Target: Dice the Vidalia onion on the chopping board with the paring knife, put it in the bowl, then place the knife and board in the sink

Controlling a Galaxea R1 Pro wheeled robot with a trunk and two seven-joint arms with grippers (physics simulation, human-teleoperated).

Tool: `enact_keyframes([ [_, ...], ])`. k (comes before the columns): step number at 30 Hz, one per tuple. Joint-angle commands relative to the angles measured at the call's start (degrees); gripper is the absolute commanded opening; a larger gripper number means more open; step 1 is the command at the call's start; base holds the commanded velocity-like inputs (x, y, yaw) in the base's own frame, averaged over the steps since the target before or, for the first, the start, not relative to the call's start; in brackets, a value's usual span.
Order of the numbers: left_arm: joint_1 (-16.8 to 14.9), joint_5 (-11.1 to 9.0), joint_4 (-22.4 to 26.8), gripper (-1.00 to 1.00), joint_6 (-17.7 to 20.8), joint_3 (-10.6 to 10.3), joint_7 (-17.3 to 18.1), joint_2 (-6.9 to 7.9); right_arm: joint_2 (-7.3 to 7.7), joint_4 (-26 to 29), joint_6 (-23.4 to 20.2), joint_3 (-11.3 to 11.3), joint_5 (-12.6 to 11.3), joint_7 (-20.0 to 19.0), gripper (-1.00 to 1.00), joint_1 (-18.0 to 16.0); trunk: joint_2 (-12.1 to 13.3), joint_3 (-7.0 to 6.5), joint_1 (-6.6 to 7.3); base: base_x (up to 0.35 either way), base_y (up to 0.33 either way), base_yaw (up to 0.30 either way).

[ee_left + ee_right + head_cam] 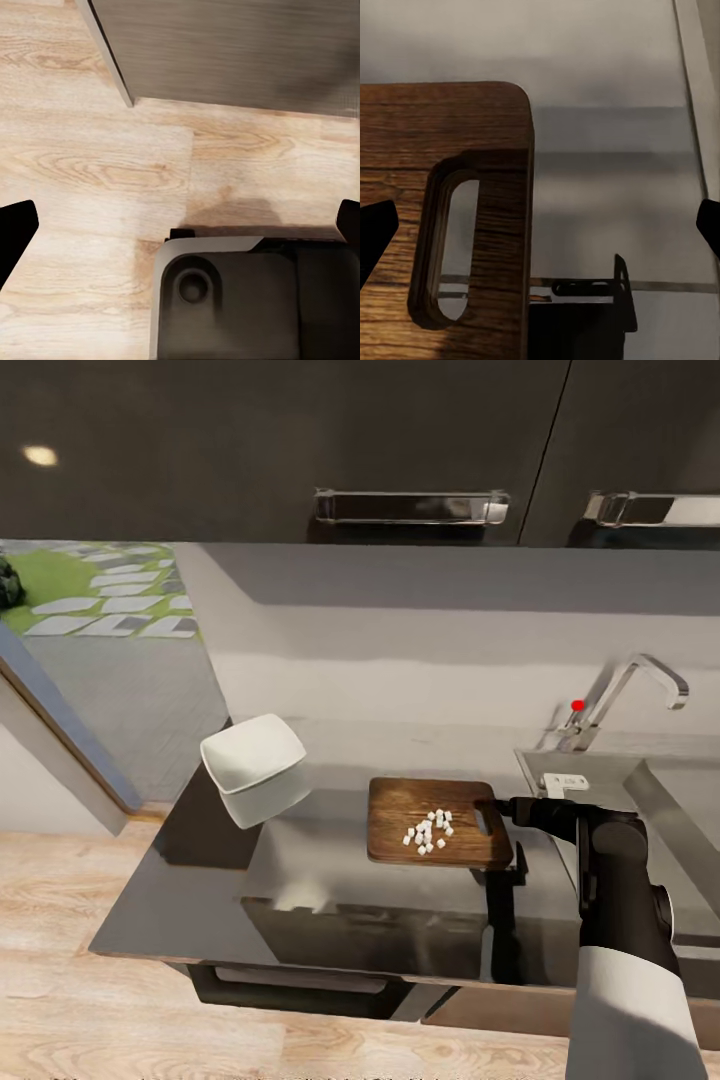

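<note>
Here, your chopping board point(438, 834) is a dark-brown rectangular slab with clear wood grain and rounded corners, and its slotted handle hole point(448, 244) faces the sink point(640, 800). It lies flat on the glossy dark-grey countertop point(200, 880). A small heap of white diced onion point(430, 832) sits on the middle of the board. The white squarish bowl point(254, 766) with rounded corners stands well apart on the board's far side from the sink, mirrored in the slab. A curved chrome faucet point(630, 695) with a red knob point(577, 705) rises behind the grey basin.

Your right gripper point(503, 809) is at the board's handle end; in the right wrist view its dark fingertips point(375, 232) sit spread at the frame's edges, so it reads as released, not clamping the wood. Your left gripper point(180, 232) is likewise spread wide over pale wood-plank floor point(97, 165), holding nothing.

No legible writing shows anywhere.
</note>
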State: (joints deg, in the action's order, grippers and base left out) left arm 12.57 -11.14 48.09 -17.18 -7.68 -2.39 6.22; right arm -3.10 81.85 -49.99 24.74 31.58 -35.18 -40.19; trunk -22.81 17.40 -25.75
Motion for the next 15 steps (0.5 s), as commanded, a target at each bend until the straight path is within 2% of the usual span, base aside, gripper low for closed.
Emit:
enact_keyframes([
  [1, 0.0, -0.6, 0.0, 1.00, -0.1, -0.3, -0.3, 0.00, -0.06, 0.1, -0.1, 0.1, 0.6, -0.6, 1.00, -0.1, -0.1, 0.19, -0.03, 0.009, 0.000, 0.000],
  [15, 0.0, -0.5, -0.1, 1.00, -0.1, -0.3, -0.3, -0.29, -0.06, 0.1, -0.1, 0.1, 0.6, -0.6, 1.00, -0.1, -0.1, 1.46, -0.03, 0.001, 0.000, 0.000],
])
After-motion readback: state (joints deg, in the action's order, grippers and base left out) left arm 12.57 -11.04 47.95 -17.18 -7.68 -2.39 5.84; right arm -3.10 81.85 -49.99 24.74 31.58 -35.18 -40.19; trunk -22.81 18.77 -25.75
